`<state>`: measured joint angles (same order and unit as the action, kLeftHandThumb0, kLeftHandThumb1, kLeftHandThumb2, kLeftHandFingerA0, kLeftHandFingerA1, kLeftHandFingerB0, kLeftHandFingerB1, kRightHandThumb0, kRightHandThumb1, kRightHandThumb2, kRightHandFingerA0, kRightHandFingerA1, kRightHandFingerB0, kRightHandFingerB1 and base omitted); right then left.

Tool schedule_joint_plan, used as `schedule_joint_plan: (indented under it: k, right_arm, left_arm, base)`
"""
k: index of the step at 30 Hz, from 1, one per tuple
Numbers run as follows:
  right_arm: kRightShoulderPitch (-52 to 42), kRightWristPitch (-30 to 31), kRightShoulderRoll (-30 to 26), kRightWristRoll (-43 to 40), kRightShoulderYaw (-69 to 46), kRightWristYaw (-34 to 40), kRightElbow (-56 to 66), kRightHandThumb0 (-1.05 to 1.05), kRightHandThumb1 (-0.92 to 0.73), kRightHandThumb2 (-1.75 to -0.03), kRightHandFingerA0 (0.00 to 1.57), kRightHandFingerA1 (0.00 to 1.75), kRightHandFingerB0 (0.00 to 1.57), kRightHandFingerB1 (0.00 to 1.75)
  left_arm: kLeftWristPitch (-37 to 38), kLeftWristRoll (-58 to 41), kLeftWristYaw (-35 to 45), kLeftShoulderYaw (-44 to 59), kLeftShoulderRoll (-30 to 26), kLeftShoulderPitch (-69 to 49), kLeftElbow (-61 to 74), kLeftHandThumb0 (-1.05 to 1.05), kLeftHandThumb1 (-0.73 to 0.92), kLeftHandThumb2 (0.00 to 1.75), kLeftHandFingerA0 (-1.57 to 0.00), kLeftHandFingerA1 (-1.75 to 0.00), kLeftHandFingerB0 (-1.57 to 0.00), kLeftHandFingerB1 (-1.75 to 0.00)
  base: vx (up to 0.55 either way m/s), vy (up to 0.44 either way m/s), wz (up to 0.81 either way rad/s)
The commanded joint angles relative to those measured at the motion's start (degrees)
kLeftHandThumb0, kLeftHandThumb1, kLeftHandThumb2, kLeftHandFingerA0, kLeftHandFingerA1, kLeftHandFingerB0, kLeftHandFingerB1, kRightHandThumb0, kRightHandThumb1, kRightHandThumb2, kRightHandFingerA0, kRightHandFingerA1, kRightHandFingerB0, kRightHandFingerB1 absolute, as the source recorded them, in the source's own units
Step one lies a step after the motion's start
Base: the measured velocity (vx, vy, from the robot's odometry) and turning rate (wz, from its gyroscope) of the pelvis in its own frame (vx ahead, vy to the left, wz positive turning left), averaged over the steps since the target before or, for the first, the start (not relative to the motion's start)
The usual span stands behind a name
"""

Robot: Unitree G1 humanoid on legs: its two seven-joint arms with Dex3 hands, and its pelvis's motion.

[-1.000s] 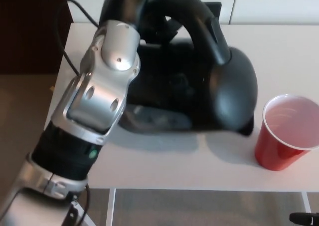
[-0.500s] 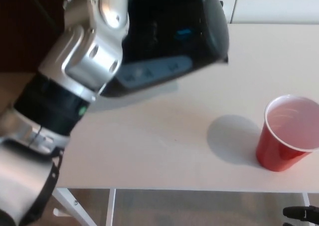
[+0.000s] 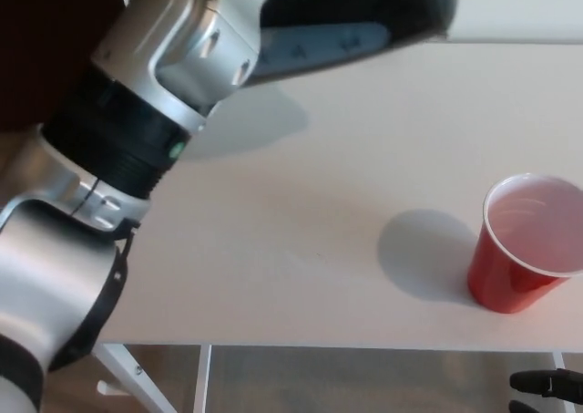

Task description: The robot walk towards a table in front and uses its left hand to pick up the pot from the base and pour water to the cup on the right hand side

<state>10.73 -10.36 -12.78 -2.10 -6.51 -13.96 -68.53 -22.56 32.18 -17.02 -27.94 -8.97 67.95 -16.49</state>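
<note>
from my remote seat, i see the left arm (image 3: 137, 130) reaching in from the lower left and running diagonally up to the top of the head view. its silver shell and black wrist band fill most of the left side. the left hand itself is hidden at the top edge, behind the wrist housing and the pot, so i cannot tell how its fingers stand.

the pot (image 3: 364, 7) sits at the top of the frame, lifted clear of the desk (image 3: 301, 249). only its dark lower body and a grey-blue underside panel show, cut off by the upper edge. it looks tilted, with the panel sloping up toward the right. a soft shadow lies on the desk just below it, left of centre.

the cup (image 3: 524, 244) is red with a pale inside, standing upright near the right edge of the desk, well apart from the pot. its own round shadow falls on the desk just to its left. whether it holds any liquid i cannot make out.

at the bottom right corner, below the desk edge, i see a small black part that may be the right hand (image 3: 547, 386); its state is unclear.
</note>
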Motion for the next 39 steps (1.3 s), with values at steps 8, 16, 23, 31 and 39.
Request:
schedule_joint_plan:
  k: [8, 16, 23, 31, 39]
  right_arm:
    - [-0.04, 0.38, -0.04, 1.29, 1.30, 0.40, -0.36, -0.71, -0.21, -0.83, 0.96, 0.78, 0.64, 0.75]
    - [-0.03, 0.02, 0.13, 2.01, 2.20, 0.62, -0.28, -0.75, -0.23, -0.88, 0.89, 0.75, 0.57, 0.73]
    - [0.36, -0.01, 0.12, 1.94, 2.06, 0.66, 0.13, -0.73, -0.23, -0.85, 0.95, 0.78, 0.61, 0.76]
    - [0.55, -0.20, 0.01, 2.62, 2.52, 1.17, 0.00, -0.73, -0.22, -0.85, 0.97, 0.77, 0.62, 0.75]
    - [0.80, -0.43, -0.04, 1.80, 1.81, -0.01, -0.16, -0.75, -0.22, -0.87, 0.92, 0.78, 0.62, 0.78]
  left_arm:
    - [3.98, 6.52, -1.61, -0.08, 2.98, -3.21, 8.22, -0.10, 0.67, 0.62, -0.84, -1.75, -0.59, -1.52]
    - [5.15, 8.16, -0.21, -1.55, 5.04, -6.91, 11.31, -0.14, 0.66, 0.61, -0.90, -1.75, -0.68, -1.41]
    - [5.23, 10.13, 1.56, -3.50, 6.24, -8.18, 12.41, -0.20, 0.51, 0.91, -1.20, -1.34, -0.80, -0.95]
    - [6.38, 11.68, 2.34, -4.56, 7.12, -9.58, 13.21, -0.29, 0.62, 0.61, -1.01, -1.57, -0.82, -0.52]
    - [7.99, 12.88, 2.11, -4.46, 7.18, -9.12, 12.57, -0.30, 0.61, 0.61, -0.99, -1.60, -0.83, -0.54]
  base:
    - [0.00, 0.000, 0.00]
    - [0.00, 0.000, 0.00]
    - [0.00, 0.000, 0.00]
    - [0.00, 0.000, 0.00]
    - [0.00, 0.000, 0.00]
